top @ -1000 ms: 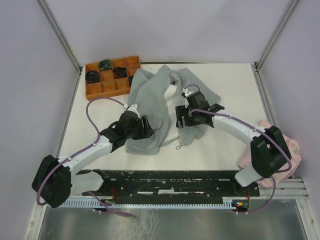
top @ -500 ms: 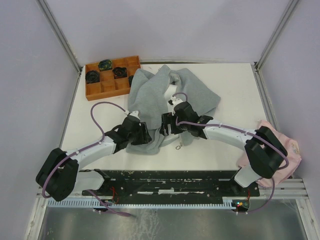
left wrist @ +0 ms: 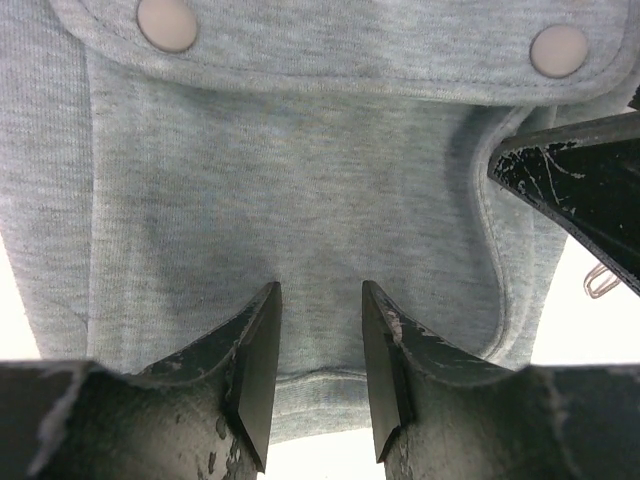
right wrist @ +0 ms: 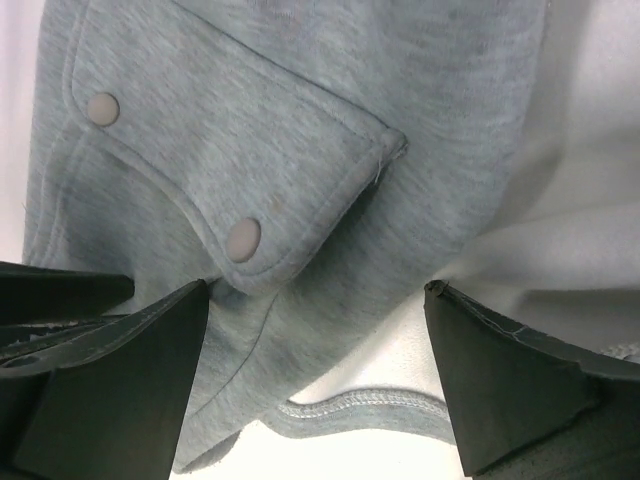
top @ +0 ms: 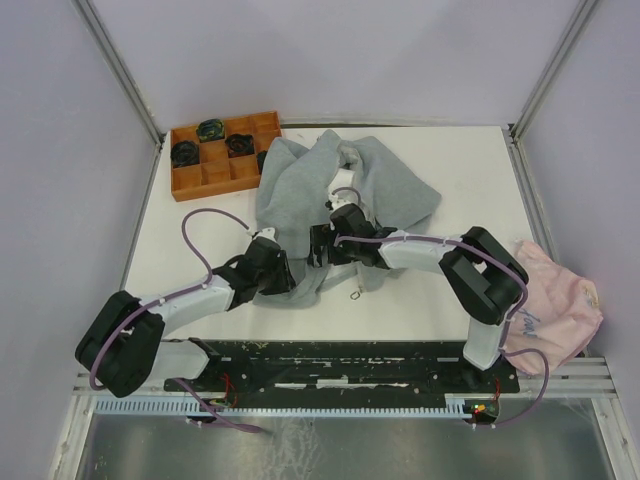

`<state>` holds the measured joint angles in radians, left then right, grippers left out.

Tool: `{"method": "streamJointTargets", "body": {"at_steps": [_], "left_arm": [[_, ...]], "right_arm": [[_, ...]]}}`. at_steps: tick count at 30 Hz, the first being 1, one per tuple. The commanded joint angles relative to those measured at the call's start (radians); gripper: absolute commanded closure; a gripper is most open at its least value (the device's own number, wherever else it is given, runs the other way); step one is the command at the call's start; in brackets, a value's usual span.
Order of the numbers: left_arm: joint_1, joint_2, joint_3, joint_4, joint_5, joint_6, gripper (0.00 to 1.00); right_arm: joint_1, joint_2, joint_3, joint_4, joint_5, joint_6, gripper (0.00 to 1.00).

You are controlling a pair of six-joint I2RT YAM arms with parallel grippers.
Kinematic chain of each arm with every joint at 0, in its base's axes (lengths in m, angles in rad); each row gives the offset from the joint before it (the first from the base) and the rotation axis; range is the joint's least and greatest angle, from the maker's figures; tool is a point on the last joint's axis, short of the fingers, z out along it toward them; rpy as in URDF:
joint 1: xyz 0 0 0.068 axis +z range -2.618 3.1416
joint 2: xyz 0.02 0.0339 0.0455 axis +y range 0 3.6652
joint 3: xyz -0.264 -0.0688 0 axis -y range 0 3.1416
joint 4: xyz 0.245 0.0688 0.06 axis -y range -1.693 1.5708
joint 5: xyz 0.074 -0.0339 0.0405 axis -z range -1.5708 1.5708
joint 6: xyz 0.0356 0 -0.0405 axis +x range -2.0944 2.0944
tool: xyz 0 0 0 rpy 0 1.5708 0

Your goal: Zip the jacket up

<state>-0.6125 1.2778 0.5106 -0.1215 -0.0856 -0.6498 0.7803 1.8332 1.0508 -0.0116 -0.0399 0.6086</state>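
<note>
The light grey jacket (top: 330, 195) lies crumpled in the middle of the table, white lining showing along its front edge. My left gripper (top: 277, 276) is open at the jacket's near hem. In the left wrist view (left wrist: 318, 335) the hem (left wrist: 320, 400) lies between its fingers, below a pocket flap with two snaps. My right gripper (top: 318, 247) is wide open just above the lower front. In the right wrist view (right wrist: 315, 375) it straddles the pocket flap (right wrist: 230, 170) and the stitched front edge (right wrist: 360, 400). A metal zipper pull (top: 355, 293) lies on the table beside the hem.
An orange compartment tray (top: 222, 152) with dark objects stands at the back left, touching the jacket. A pale pink cloth (top: 560, 310) hangs at the table's right edge. The right arm's elbow (top: 485, 280) is folded over the right side. One right finger (left wrist: 585, 195) shows in the left wrist view.
My right gripper has moved left and nearer across the jacket, close to the left gripper, with its elbow folding in. My left gripper has slid slightly nearer along the hem.
</note>
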Motion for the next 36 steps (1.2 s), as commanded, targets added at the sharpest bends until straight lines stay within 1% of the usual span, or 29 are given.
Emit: {"method": "streamJointTargets", "body": {"at_steps": [1, 3, 6, 10, 12, 15, 17, 21, 25, 28, 31, 36], "left_arm": [[0.0, 0.003, -0.022, 0.04, -0.014, 0.003, 0.56], [0.0, -0.002, -0.023, 0.034, -0.02, 0.001, 0.56], [0.0, -0.025, -0.021, 0.023, -0.029, -0.002, 0.56], [-0.004, -0.056, -0.003, -0.009, -0.028, -0.001, 0.52], [-0.018, -0.083, 0.01, -0.021, -0.023, -0.007, 0.49], [-0.073, -0.119, 0.041, -0.05, -0.043, -0.027, 0.45], [-0.125, -0.143, 0.064, -0.076, -0.084, -0.043, 0.42], [-0.232, -0.155, 0.111, -0.11, -0.166, -0.07, 0.41], [-0.291, -0.094, 0.159, -0.114, -0.191, -0.07, 0.4], [-0.323, -0.032, 0.199, -0.116, -0.226, -0.056, 0.38], [-0.334, 0.048, 0.233, -0.111, -0.244, -0.036, 0.37], [-0.334, 0.184, 0.283, -0.105, -0.292, -0.004, 0.37]], "right_arm": [[-0.001, 0.014, 0.058, 0.053, 0.035, 0.0, 0.04], [-0.007, 0.012, 0.066, 0.006, 0.088, -0.023, 0.04], [-0.023, -0.007, 0.048, -0.049, 0.114, -0.045, 0.04], [-0.041, -0.069, -0.016, -0.073, 0.086, -0.048, 0.03], [-0.04, -0.109, -0.037, -0.088, 0.048, -0.054, 0.03], [-0.041, -0.177, -0.063, -0.102, 0.004, -0.066, 0.03], [-0.039, -0.223, -0.076, -0.122, -0.006, -0.08, 0.03], [-0.041, -0.275, -0.094, -0.169, -0.001, -0.101, 0.03], [-0.04, -0.308, -0.139, -0.177, 0.049, -0.101, 0.04], [-0.041, -0.337, -0.185, -0.18, 0.123, -0.098, 0.04], [-0.039, -0.35, -0.205, -0.2, 0.167, -0.102, 0.04], [-0.04, -0.345, -0.224, -0.207, 0.191, -0.1, 0.05]]}}
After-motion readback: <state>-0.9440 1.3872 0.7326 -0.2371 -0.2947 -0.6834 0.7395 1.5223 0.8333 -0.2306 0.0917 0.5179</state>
